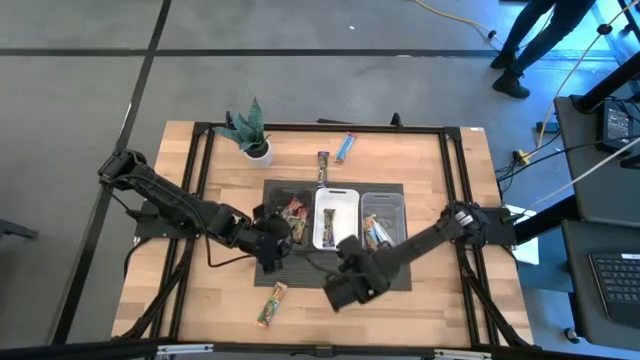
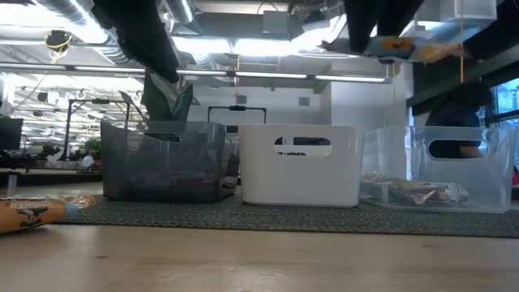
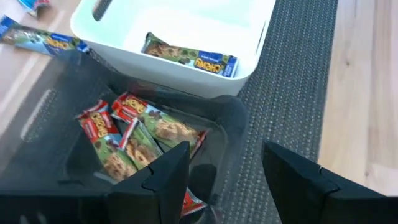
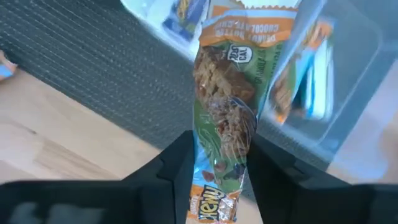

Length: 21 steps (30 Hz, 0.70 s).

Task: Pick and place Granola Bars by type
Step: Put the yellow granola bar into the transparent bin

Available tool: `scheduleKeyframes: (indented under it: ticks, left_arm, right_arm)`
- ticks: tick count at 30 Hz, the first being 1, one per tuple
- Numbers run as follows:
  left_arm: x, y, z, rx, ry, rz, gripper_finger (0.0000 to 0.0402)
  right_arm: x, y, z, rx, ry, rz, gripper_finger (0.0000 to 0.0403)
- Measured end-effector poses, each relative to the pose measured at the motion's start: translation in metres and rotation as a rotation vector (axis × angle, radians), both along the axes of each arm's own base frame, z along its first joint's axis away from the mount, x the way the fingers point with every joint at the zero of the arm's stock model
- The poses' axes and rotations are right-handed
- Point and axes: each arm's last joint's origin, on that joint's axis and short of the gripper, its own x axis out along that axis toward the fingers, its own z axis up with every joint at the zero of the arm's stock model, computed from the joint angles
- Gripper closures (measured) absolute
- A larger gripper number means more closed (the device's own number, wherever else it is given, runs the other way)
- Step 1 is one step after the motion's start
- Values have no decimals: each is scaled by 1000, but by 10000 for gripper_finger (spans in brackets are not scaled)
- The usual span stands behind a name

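Three trays stand side by side on a dark mat: black, white and clear. My left gripper is open and empty above the black tray's near right corner; it also shows in the high view. The black tray holds several red-and-green granola bars. The white tray holds one blue-ended bar. My right gripper is shut on an orange-and-green bar, near the white tray's near end. The clear tray with bars lies just beyond it. My right gripper pinches the orange-and-green bar's near end between its two fingers. The bar runs on along the fingers and sticks out past their tips toward the clear tray. It is lifted clear of the mat.
Loose bars lie on the wood: a tan-green one near the front edge, also in the low view, and a blue one and a brown one behind the trays. A potted plant stands at the far left. A person stands beyond the table.
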Motion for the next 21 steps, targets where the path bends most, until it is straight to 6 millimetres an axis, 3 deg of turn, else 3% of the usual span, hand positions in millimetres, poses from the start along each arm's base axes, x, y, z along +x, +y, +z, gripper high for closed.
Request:
scheduleKeyframes:
  ticks: [6, 12, 16, 21]
  left_arm:
    - [-1, -3, 0, -41, 8, -13, 210]
    - [-1, -3, 0, -80, 1, 31, 210]
    - [-1, -3, 0, -112, -7, 69, 210]
    - [-2, -6, 0, -137, -11, 88, 210]
  right_arm:
    - [-13, -52, -3, -47, 126, 71, 265]
    - [-52, -100, -17, -77, 247, -4, 264]
    - [-68, -115, -36, -62, 243, -47, 263]
    - [-71, -118, -64, -48, 254, 20, 263]
